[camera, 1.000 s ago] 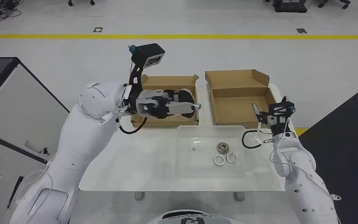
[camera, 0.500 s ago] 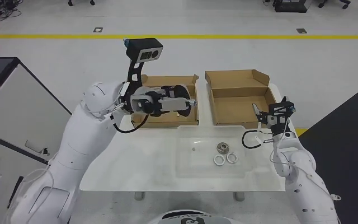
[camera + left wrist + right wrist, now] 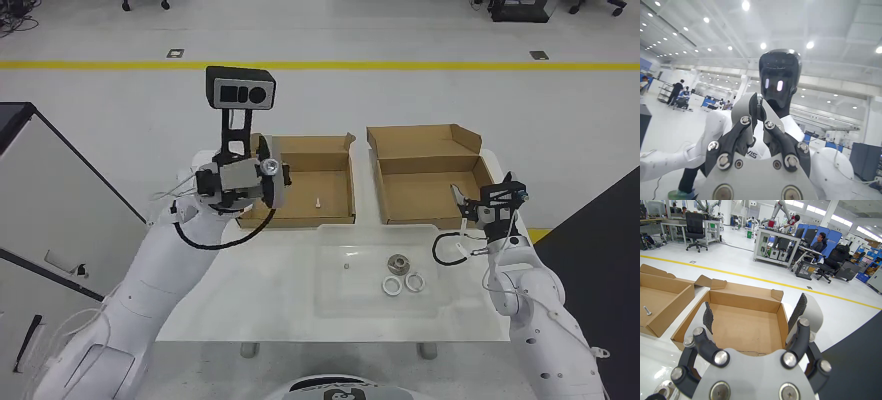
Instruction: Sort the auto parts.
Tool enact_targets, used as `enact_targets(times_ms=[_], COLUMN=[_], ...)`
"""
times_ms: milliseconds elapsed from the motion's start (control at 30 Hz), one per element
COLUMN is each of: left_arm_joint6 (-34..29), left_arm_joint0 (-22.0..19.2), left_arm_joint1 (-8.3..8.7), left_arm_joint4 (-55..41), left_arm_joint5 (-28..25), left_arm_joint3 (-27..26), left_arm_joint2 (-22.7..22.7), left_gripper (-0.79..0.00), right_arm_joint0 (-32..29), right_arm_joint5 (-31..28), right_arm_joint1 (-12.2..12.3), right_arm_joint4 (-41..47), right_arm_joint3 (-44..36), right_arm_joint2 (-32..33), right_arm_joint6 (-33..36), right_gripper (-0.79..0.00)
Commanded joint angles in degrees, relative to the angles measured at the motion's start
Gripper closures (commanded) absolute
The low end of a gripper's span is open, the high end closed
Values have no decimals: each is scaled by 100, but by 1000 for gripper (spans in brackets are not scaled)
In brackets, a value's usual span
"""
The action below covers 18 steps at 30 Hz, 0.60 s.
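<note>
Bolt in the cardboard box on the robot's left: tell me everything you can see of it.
The bolt is small and of silvery metal, with a hex-looking head and a slim shank. It stands upright on its head on the brown floor of the open cardboard box, in the half nearer the other box and apart from the walls. It touches only the floor.

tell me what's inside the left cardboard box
One hex bolt stands on the left cardboard box's floor, toward its right wall. The left arm covers the box's left part, so anything there is hidden.
</note>
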Motion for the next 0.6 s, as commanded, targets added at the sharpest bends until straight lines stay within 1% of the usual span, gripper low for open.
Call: enact_targets(times_ms=[0,233,367,500,567], left_arm_joint6=[-97,-443,-559,-556,-551], left_arm_joint0=[53,210,231,243,220], left_arm_joint1=[-66,-342,-475,-571,-598], left_arm_joint4=[-370,-1197,-1024,-541,-123], left_arm_joint5=[99,446,561,559,553], left_arm_joint3=[30,170,300,423,486], left_arm_joint2=[-27,-195,-316,-438,-509], left_gripper=[0,0,0,0,0], right_arm_joint0=[0,0,0,0,0], right_arm_joint5=[0,0,0,0,0], right_arm_joint1=[0,0,0,0,0], right_arm_joint4=[0,0,0,0,0], right_arm_joint3=[0,0,0,0,0], right_arm_joint2=[0,0,0,0,0], right_arm_joint6=[0,0,0,0,0], right_gripper=[-785,-785,-785,-785,-785])
